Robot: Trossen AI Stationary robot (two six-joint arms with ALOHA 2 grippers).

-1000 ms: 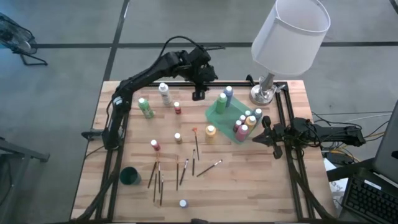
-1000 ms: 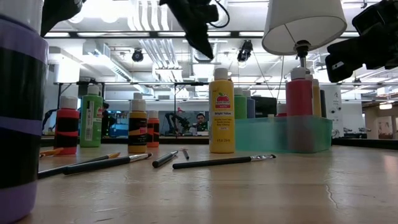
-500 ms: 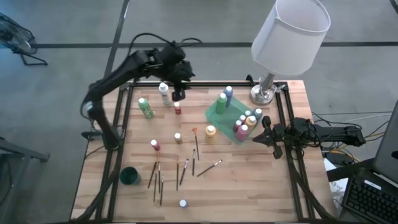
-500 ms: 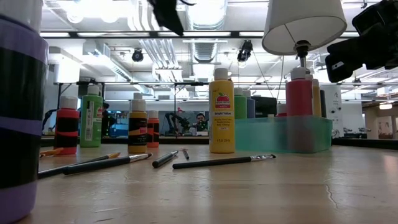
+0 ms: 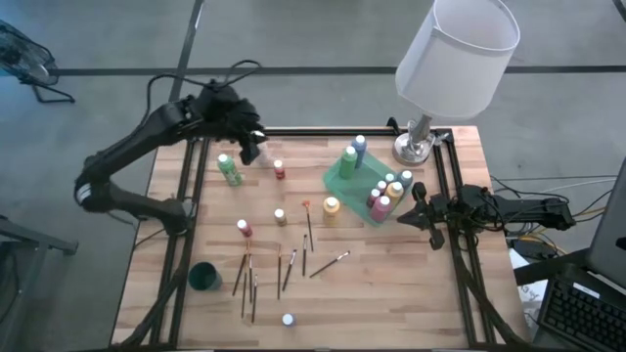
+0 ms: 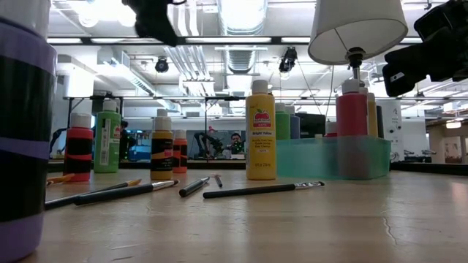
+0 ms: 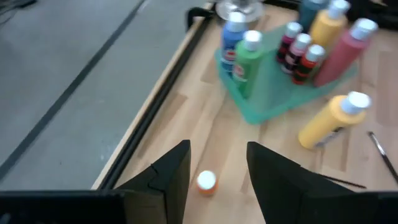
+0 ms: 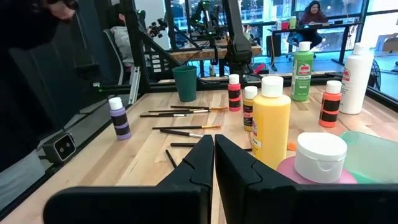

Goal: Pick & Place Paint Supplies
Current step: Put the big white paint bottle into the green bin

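The left gripper (image 5: 250,149) hung above the far-left part of the table (image 5: 391,284), over the spot where the tall white bottle (image 8: 356,78) stood; in the high view the arm covered part of that bottle. Its fingers (image 7: 169,171) stood apart with nothing between them, and the wrist view showed a small white-capped red bottle (image 7: 206,182) on the wood below the gap. In the low view only a dark piece of that gripper showed, cut off at the upper edge.

Just left of it stood a green bottle (image 5: 230,170), and to its right a small red bottle (image 5: 280,169). Nearer, a dark green cup (image 5: 204,277) sat by the near-left corner. A loose scatter of thin brushes (image 5: 248,284) lay right of the cup, their tips too fine to tell apart. A red bottle (image 5: 244,228) and a small pale-capped one (image 5: 281,216) stood just beyond them, and a tiny purple bottle (image 5: 288,320) stood near the front edge. A yellow bottle (image 5: 332,206) stood just beside the translucent green tray (image 5: 357,188), which held a green bottle, a blue one and a tight cluster whose colours ran together. A lamp (image 5: 454,61) rose at the far-right corner, its base in plain view.

The right gripper (image 5: 421,217) waited low at the right edge, its fingers pressed together and empty.
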